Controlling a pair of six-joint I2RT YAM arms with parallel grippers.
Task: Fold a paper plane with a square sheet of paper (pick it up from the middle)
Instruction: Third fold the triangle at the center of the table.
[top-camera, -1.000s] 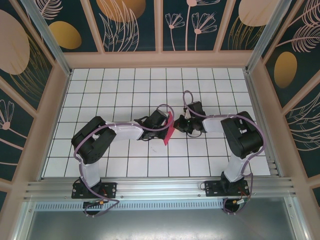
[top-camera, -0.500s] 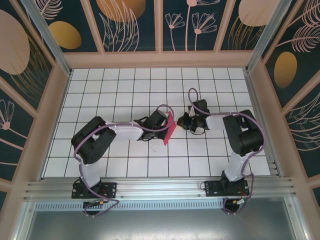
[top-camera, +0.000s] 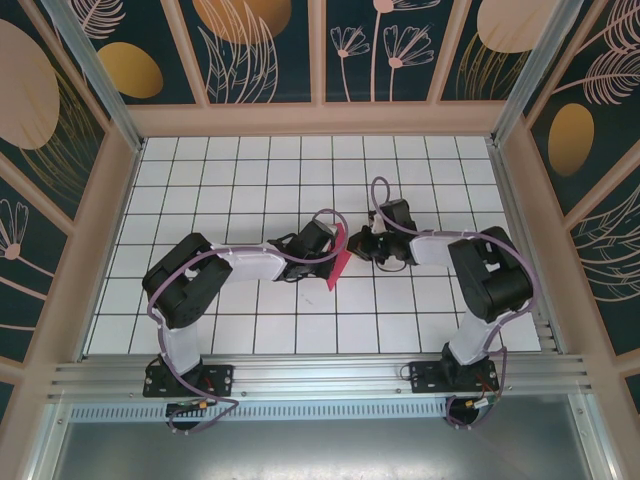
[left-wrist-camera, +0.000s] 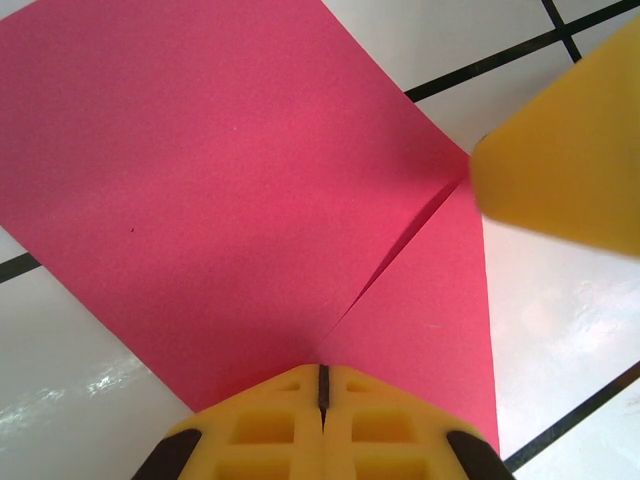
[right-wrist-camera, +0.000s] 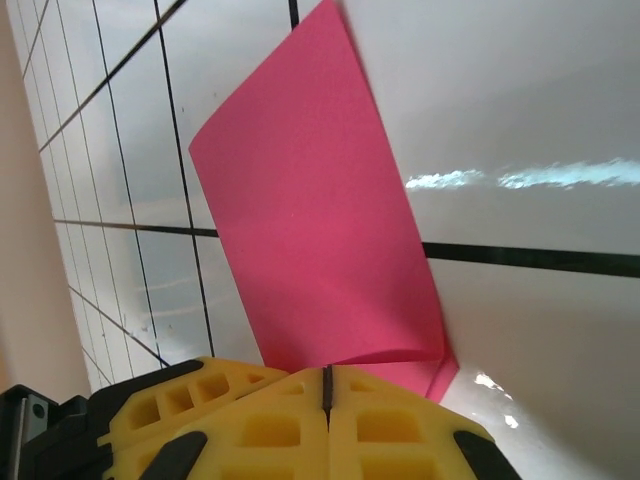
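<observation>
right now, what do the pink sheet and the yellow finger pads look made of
Pink sheet: thin matte paper, seemingly; it holds a sharp crease and curls softly. Yellow finger pads: probably soft moulded rubber or foam, matte, with a waffle grid of recesses.

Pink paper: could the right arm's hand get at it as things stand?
Probably yes. The right hand, shut, sits right at the edge of the pink paper, with nothing between them; the left hand pinches another edge.
</observation>
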